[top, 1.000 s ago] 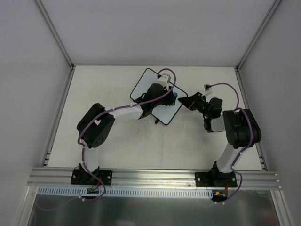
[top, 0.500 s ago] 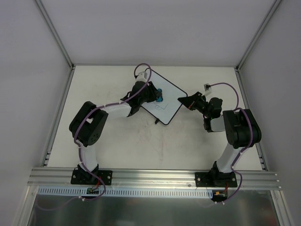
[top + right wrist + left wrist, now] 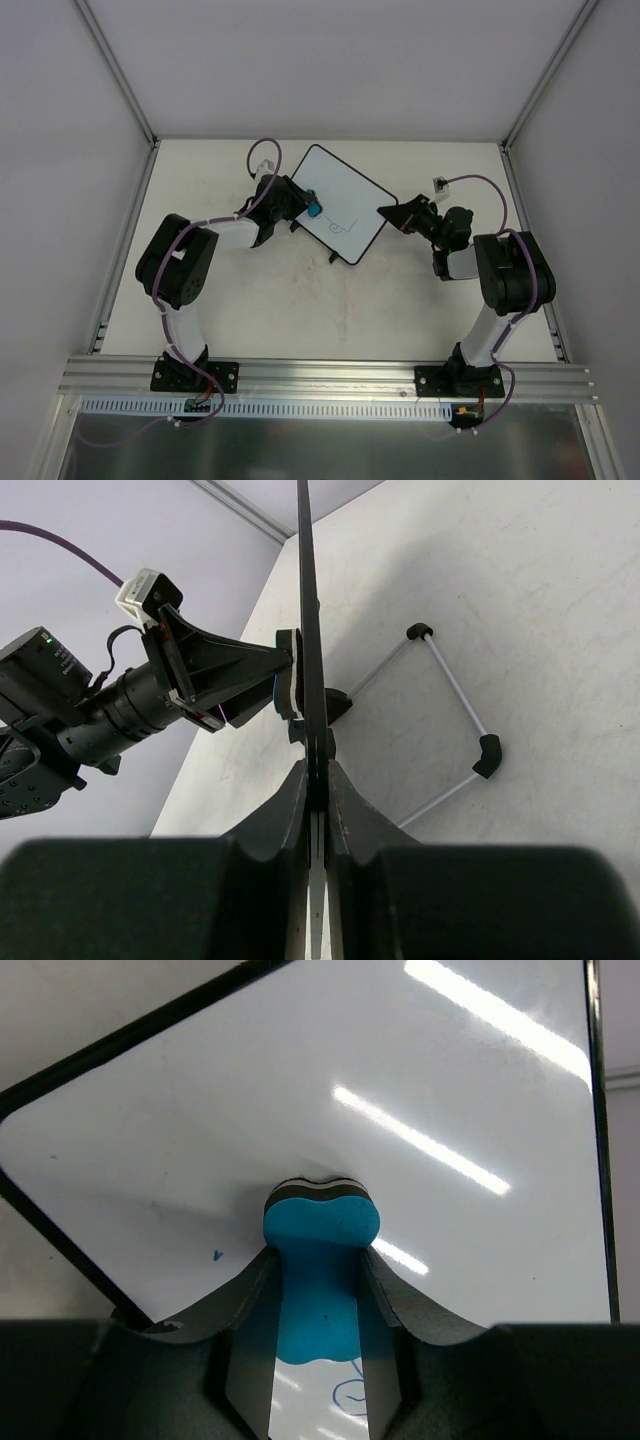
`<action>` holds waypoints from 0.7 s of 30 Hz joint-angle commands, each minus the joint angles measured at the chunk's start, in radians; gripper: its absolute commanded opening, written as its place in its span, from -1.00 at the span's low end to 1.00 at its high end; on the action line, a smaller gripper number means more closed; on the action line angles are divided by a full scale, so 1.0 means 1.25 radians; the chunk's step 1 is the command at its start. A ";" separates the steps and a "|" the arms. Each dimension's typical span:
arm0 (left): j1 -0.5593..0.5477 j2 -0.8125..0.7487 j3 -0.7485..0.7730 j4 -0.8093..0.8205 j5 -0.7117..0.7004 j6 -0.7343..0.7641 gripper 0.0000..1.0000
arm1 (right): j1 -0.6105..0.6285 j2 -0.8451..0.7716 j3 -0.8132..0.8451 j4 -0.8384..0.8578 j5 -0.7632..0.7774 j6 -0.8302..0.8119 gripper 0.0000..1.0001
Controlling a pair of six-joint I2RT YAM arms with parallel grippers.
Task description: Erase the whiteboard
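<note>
**Figure: two-arm rig, seen from above and from both wrists.** We count one whiteboard (image 3: pixel 350 190), one blue-and-black eraser (image 3: pixel 320 1225), one wire stand (image 3: pixel 487 754) with two black feet (image 3: pixel 420 632) in view, and two arms.

The whiteboard is propped at a lean toward the far middle of the tabletop (image 3: pixel 300 300), between the two arms. It is turned obliquely, and its longer edges appear to run from the far left toward the right arm (image 3: pixel 505 275).

The right jaws are closed on the whiteboard's rim at its right corner. In the right wrist view the board shows edge-on, pinched between them.

The left jaws are closed on the eraser, whose black face is pressed against the board near its left side. The left arm (image 3: pixel 225 232) is therefore the one that does the wiping.

One blue scribble (image 3: pixel 350 1398) is not yet erased, and a few small blue specks sit near the left rim. From the eraser, the scribble lies back toward the left wrist. In the overhead view this is nearer and to the right, close to the board's lower edge.

We judge that the coming stroke must draw the eraser that way while the right jaws steady the board.
</note>
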 commanded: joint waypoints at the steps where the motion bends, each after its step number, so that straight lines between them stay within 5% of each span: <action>1: 0.010 0.060 -0.061 -0.207 -0.081 -0.023 -1.00 | 0.013 0.005 0.020 0.015 -0.005 -0.041 -0.86; 9: 0.012 0.050 -0.014 -0.395 -0.215 -0.096 -1.00 | 0.012 0.008 0.020 0.020 -0.005 -0.036 -0.86; 21: -0.009 0.093 0.053 -0.402 -0.171 -0.063 -1.00 | 0.010 0.011 0.021 0.023 -0.006 -0.031 -0.87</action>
